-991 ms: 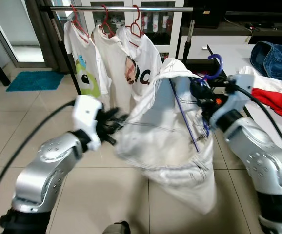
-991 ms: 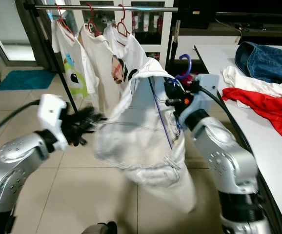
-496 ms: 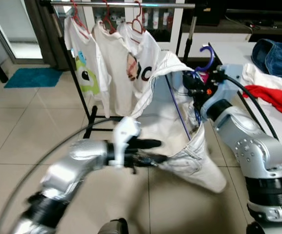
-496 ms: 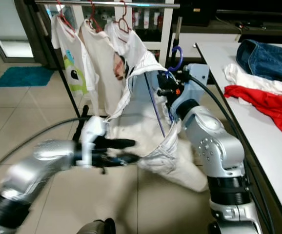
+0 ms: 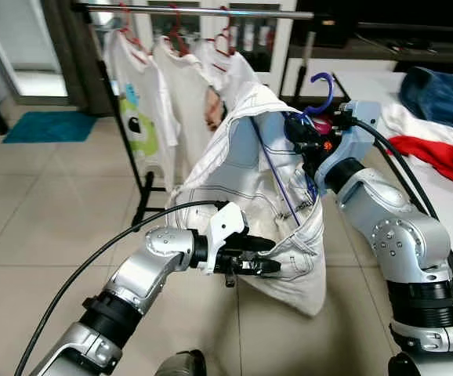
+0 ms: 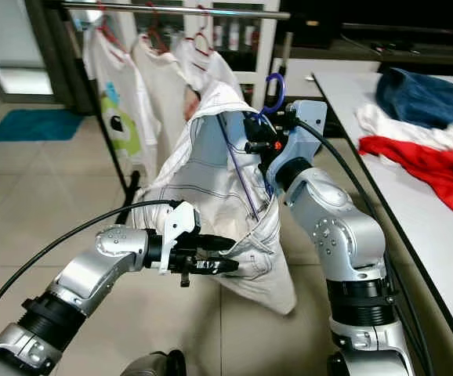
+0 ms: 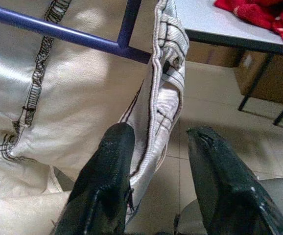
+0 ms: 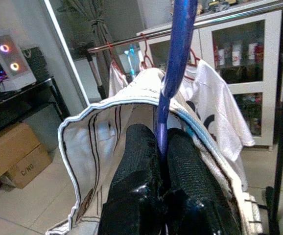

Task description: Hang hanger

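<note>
A tiled floor (image 5: pixel 38 204) spreads under a black clothes rack with a silver top rail (image 5: pixel 203 11), which stands at the far side with three white T-shirts (image 5: pixel 183 102) on red hangers (image 5: pixel 127 31) (one shirt carries a green cartoon print). To the robot's right a white table (image 6: pixel 414 227) holds a heap of blue denim (image 5: pixel 444 92), a white cloth and a red garment (image 5: pixel 446 153).

In the middle hangs a large pair of white trousers with dark stitching (image 5: pixel 246 196), draped over a blue plastic hanger (image 5: pixel 319 90). The hanger is raised in front of the rack, just to the right of the hung shirts and below the rail; its hook curls up free of the rail.

The right gripper (image 8: pixel 158 161) has its two black fingers (image 8: pixel 136 166) pressed tight together on the blue hanger's neck, just under the hook, with the trousers' waistband looped around them.

The left gripper (image 5: pixel 259 255) reaches in low at the trousers' lower part. Its fingers (image 7: pixel 105 181) stand apart, and a folded seam edge of the white cloth lies against the inner side of one finger, the other finger clear of it (the blue hanger bar crosses just beyond).
</note>
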You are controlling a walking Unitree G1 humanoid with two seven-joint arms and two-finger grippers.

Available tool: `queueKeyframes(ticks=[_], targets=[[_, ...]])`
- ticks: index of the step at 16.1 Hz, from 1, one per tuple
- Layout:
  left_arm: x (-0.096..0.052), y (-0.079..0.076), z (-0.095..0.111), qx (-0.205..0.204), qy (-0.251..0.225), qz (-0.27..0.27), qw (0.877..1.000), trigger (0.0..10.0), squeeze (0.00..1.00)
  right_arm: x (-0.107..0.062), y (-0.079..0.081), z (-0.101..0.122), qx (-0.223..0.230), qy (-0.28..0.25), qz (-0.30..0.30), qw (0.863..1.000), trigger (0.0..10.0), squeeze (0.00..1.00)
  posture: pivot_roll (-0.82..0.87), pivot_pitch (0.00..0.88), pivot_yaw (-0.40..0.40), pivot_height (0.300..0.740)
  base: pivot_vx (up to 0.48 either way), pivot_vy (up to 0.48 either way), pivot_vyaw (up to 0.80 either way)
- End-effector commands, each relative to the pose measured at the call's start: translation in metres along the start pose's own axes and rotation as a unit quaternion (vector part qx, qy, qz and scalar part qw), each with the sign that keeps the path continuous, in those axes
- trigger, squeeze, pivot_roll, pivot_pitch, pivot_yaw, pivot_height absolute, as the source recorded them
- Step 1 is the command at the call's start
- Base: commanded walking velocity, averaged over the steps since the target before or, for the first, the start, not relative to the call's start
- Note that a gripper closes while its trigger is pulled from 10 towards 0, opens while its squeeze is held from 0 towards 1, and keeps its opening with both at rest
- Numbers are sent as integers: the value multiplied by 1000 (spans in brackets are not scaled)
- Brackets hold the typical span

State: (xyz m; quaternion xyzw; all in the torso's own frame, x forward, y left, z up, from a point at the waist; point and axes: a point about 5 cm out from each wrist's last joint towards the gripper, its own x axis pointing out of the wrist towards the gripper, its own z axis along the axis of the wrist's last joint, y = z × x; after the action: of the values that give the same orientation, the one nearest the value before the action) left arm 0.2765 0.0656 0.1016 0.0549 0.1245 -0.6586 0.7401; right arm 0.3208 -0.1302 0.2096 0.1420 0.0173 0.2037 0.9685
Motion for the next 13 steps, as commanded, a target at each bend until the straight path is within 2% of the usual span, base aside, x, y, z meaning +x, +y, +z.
queueKeyframes(ticks=[1, 3, 6, 10, 13], targets=[[1, 0, 9, 12, -16, -17, 1000, 0, 0, -1, 7, 20, -7, -40, 17, 999, 10000, 0, -93, 0, 11, 740, 0, 0, 0], [3, -3, 9, 11, -20, -41, 999, 0, 0, -2, 6, 19, -6, -36, 15, 999, 10000, 0, -95, 0, 14, 740, 0, 0, 0], [5, -4, 3, 17, -12, -48, 999, 0, 0, -2, 6, 18, 0, -33, 14, 999, 10000, 0, -90, 0, 13, 740, 0, 0, 0], [9, 1, -4, 40, 9, -6, 999, 0, 0, -2, 7, 19, 8, -34, 16, 999, 10000, 0, -87, 0, 11, 740, 0, 0, 0], [11, 6, -6, 47, 6, 25, 999, 0, 0, -2, 8, 19, 13, -33, 18, 999, 10000, 0, -86, 0, 11, 740, 0, 0, 0]])
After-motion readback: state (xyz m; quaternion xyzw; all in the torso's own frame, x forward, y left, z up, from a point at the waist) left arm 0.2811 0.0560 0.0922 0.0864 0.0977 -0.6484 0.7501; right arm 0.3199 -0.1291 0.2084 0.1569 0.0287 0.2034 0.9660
